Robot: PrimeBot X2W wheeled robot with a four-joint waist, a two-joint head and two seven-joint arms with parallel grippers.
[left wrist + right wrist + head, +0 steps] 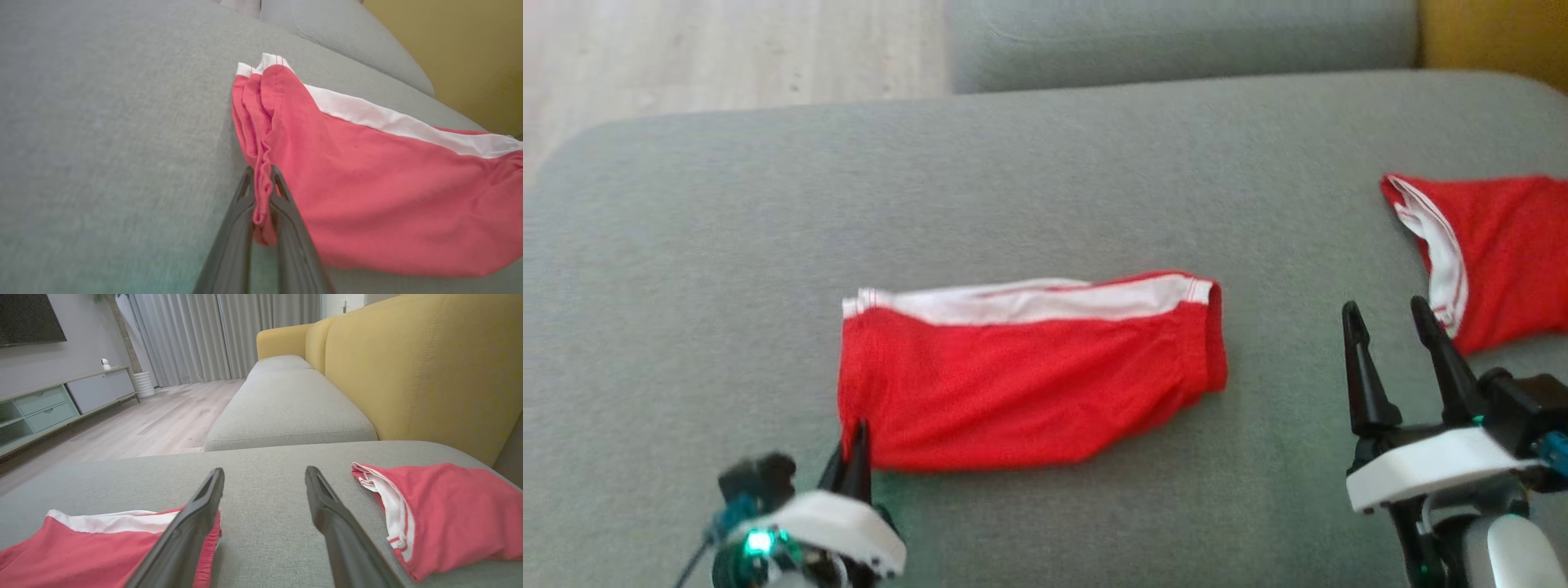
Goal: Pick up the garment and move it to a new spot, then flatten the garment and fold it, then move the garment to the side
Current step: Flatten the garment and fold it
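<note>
Down at the folded red garment's (1029,384) near-left corner, the left gripper (854,445) pinches its edge; the right gripper (1387,314) hovers above the cushion (686,286), fingers spread.

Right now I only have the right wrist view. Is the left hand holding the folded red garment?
Observer: Yes. The left hand is shut on the folded red garment, pinching cloth at its near left corner.
Operator: Is the garment off the cushion?
Observer: No. The head view shows it lying flat on the grey cushion, and just the pinched edge is bunched up.
</note>
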